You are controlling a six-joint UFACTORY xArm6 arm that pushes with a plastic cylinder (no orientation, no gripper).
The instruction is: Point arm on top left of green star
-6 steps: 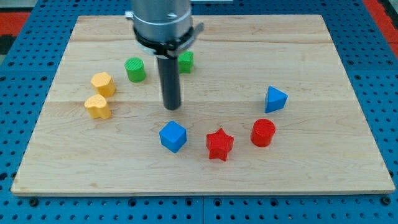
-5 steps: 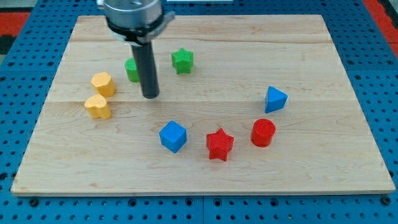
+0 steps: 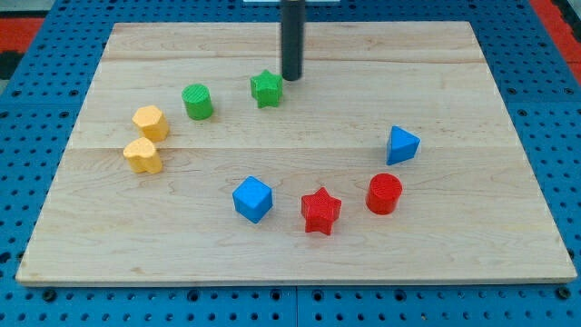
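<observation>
A: Where was the green star [image 3: 267,88]?

B: On the desk [image 3: 508,182], in the upper middle of the view, a little left of centre. The green cylinder [image 3: 198,101] sat to its left, apart from it.

A: And my tip [image 3: 290,78]?

B: It stood just at the star's upper right, close beside it; whether it touched the star, I could not tell. The rod ran straight up out of the view's top.

A: What of fingers?

B: There were none to see. The arm ended in that plain dark rod, so nothing was grasped or clenched.

A: What else lay on the desk?

B: Two yellow blocks at the view's left, one [image 3: 150,122] just above the other [image 3: 142,155], nearly touching; their shapes were rounded and hard to name. Lower down, a blue cube [image 3: 252,199] lay left of a red star [image 3: 320,211], with a red cylinder [image 3: 384,193] to that star's right. A blue block [image 3: 401,144], wedge-like, lay just above the red cylinder. All of these were well apart from my tip.
</observation>
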